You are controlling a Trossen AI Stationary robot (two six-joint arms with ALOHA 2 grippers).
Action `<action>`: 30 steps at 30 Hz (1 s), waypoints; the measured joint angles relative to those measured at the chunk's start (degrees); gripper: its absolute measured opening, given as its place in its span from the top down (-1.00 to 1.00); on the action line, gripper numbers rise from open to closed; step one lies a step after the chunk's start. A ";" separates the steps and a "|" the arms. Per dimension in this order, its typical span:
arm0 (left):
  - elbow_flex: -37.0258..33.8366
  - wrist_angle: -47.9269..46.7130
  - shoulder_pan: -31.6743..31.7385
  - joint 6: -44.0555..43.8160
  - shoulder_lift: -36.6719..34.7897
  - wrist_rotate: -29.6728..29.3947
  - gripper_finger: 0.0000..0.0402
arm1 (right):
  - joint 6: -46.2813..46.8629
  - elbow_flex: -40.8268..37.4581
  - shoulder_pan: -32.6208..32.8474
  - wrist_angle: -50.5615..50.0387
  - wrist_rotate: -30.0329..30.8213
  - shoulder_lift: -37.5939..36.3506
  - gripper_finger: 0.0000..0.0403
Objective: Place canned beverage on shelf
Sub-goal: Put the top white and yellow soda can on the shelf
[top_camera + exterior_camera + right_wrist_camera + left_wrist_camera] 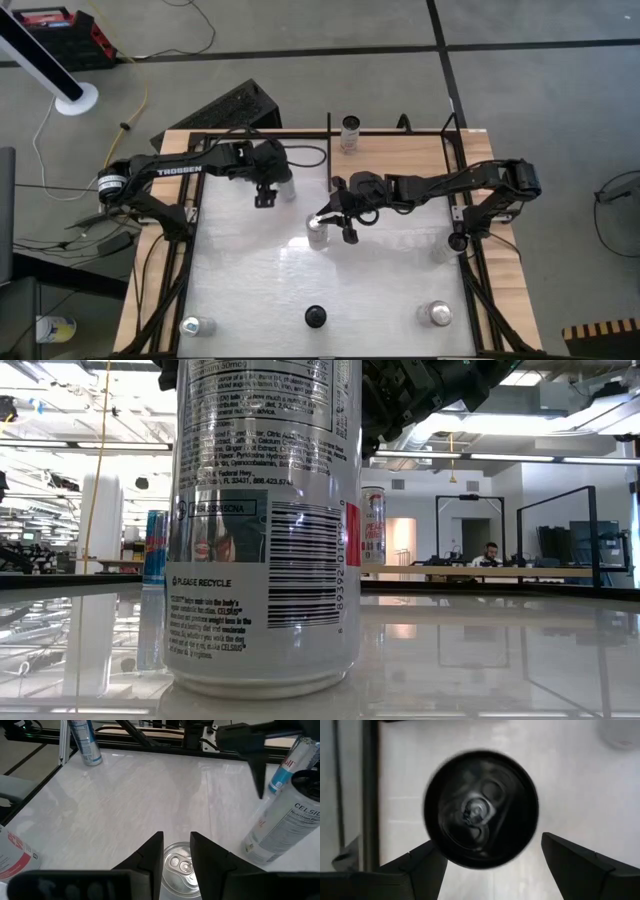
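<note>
- The Celsius can (262, 525) stands at the middle of the tabletop's (250, 280) near edge. Its back label reads "PLEASE RECYCLE" beside a barcode, with "CELSIUS" in the small print.
- A second can marked "CELSIUS" (282, 822), with a black lid, stands towards the far-left part of the tabletop. A blue-and-silver Red Bull can (291, 764) is just behind it.
- The left gripper (488, 842) hangs over that black lid with its fingers spread wide and nothing between them.
- The right gripper (176, 840) hovers above a silver can (318, 234) near the tabletop's centre. Its fingers are only a narrow gap apart and grip nothing.
- The shelf (410, 150), light wood framed by black rods, lies along the far edge. One can (350, 131) stands at the shelf's left end.
- More cans stand at the near-left corner (197, 325) and the near-right corner (437, 314).
- A silver can with red lettering (373, 525) shows beyond the near Celsius can; its writing cannot be read.
- A person (490, 552) sits in the room beyond.
</note>
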 joint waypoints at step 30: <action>0.00 -2.66 -0.58 -4.95 0.00 14.86 -0.48 | -3.35 1.27 -3.23 11.24 0.29 4.15 0.39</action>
